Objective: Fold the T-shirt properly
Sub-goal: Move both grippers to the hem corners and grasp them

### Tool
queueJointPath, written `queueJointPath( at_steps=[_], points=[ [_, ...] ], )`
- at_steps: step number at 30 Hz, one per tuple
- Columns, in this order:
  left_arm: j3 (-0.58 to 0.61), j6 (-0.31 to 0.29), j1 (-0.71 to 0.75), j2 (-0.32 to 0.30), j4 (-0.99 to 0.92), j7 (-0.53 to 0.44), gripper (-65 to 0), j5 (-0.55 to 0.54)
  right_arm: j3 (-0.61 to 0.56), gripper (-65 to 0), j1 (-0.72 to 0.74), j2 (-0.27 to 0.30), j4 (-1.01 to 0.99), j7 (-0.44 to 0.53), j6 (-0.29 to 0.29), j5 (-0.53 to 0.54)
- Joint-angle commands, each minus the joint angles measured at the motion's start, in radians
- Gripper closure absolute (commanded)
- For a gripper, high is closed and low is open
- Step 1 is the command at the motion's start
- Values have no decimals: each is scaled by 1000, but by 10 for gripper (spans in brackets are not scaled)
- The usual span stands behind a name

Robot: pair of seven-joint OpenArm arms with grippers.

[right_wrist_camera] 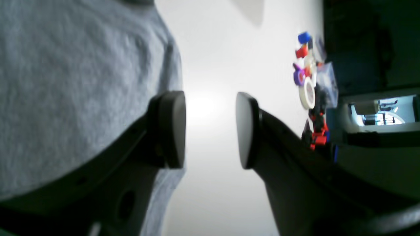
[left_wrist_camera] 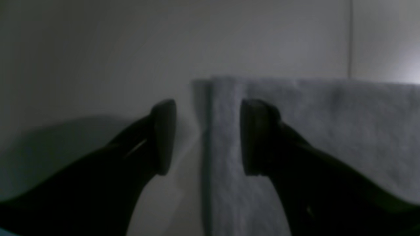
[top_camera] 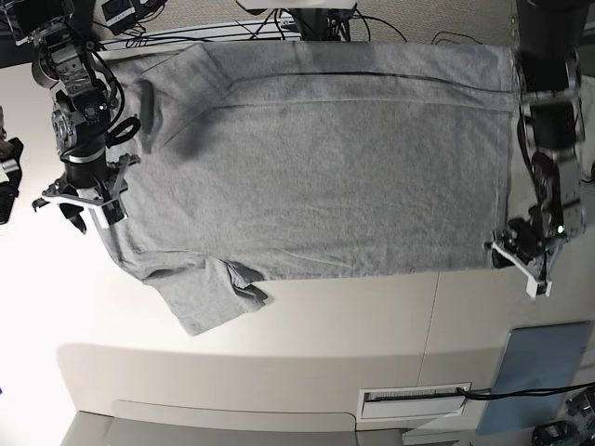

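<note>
The heather-grey T-shirt (top_camera: 325,158) lies spread flat on the white table, plain side up, with the neck at the left and one sleeve (top_camera: 209,293) creased at the lower left. My left gripper (top_camera: 516,255) is open at the shirt's lower right hem corner. In the left wrist view the gripper (left_wrist_camera: 208,137) straddles the shirt's edge (left_wrist_camera: 226,131), one finger over cloth and one over table. My right gripper (top_camera: 82,200) is open at the shirt's left edge. In the right wrist view the gripper (right_wrist_camera: 210,129) has one finger over the shirt (right_wrist_camera: 65,82), and bare table shows between the fingers.
A flat grey-blue panel (top_camera: 539,372) lies at the lower right near a slotted vent (top_camera: 414,401). Small coloured parts and a tape roll (right_wrist_camera: 306,85) sit at the table's edge beyond my right gripper. Cables run along the far edge (top_camera: 307,23).
</note>
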Motion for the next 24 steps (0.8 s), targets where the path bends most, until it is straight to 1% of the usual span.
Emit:
queueJointPath(
  at_steps=[1,4,5,8,11,14,15,16,21,23,24],
  points=[
    [12,0,-50,-18,-21,-16,-321,5,10,-247,14,17,14,16,-15,-16],
    [48,-8,-105,-18,-142,-22,-321,19,10,-247,14,17,14,15,-15,-16],
    [55,-31,-118,-18,-176,-24,-321,19,10,-247,14,17,14,16,-15,-17],
    [56,-143,-147,-18,-250,-8,-321,-16,10,-247,14,17,14,16,-15,-17],
    [56,-209,-151,-18,-262,12,-320,-71,10,-247,14,17,14,16,-15,-16],
    [56,-253,-151,-18,-262,33,-318,-124,10,-247,14,17,14,21,-15,-17],
    [56,-253,-151,-18,-262,32,-304,-124,10,-247,14,17,14,27,-15,-17],
    [56,-253,-151,-18,-262,33,-276,-124,10,-247,14,17,14,37,-15,-17],
    [56,-253,-151,-18,-262,37,-70,-123,10,-247,23,17,13,56,-17,-10],
    [56,-253,-151,-18,-262,37,0,-119,10,-247,51,16,3,54,-15,42],
    [56,-257,-151,-18,-262,37,0,-120,10,-247,72,16,-14,54,-15,77]
  ],
)
